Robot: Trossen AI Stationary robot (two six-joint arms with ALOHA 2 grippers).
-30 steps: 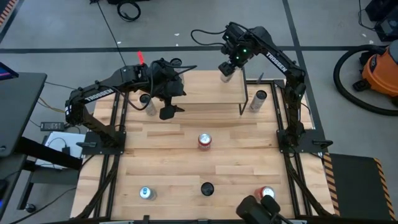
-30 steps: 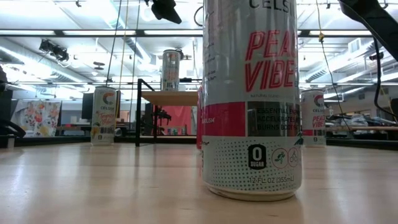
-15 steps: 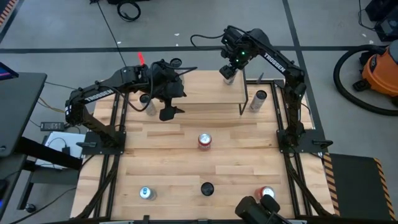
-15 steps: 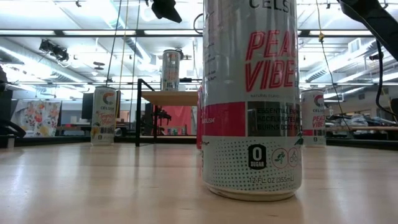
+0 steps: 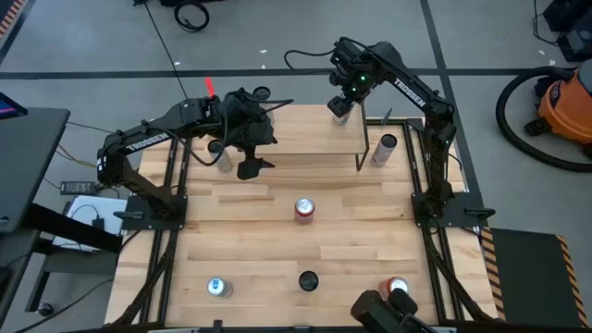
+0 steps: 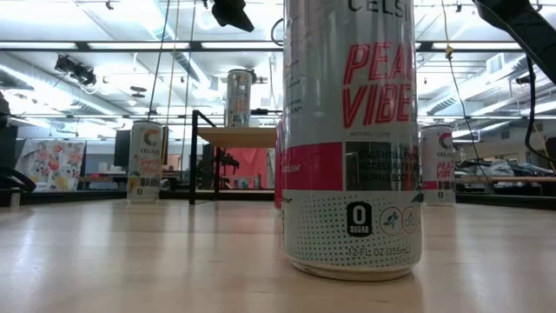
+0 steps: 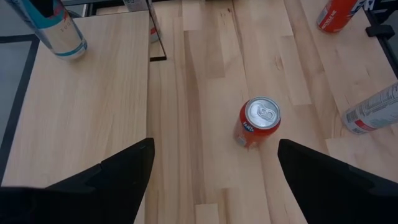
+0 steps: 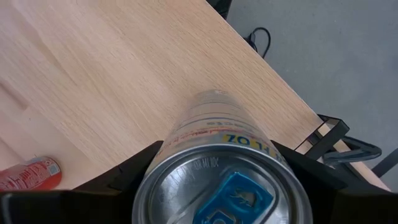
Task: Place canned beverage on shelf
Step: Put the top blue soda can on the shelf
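Nearest the low camera stands a tall white and pink aluminium can [image 6: 351, 139], upright on the wooden tabletop [image 5: 259, 254], with a short silver-topped can [image 5: 217, 287] at the near left. Further in, near the table's middle, an orange-red soda can with a silver lid [image 5: 303, 209] stands alone, well apart from either arm.

Beyond it, the left gripper [image 7: 211, 171] hangs over the left end of the low shelf with a light wooden top board and thin black legs [image 5: 305, 139], jaws spread wide and holding nothing.

At the far right corner of that shelf, the right gripper [image 8: 217, 180] has its fingers around the upper rim of a slim silver can with a blue pull tab [image 8: 221, 168]. The can stands upright over the board; its base appears to rest on the wood, though I cannot be sure of contact.

As a judgement, such a can is rigid if full, moderately heavy for its width, smooth and therefore slippery, and tall enough to topple. Its thin wall dents under a hard squeeze. The sound hold is across the cylinder just below the lid. Another slim silver can [image 5: 386, 148] stands on the table just right of the shelf.
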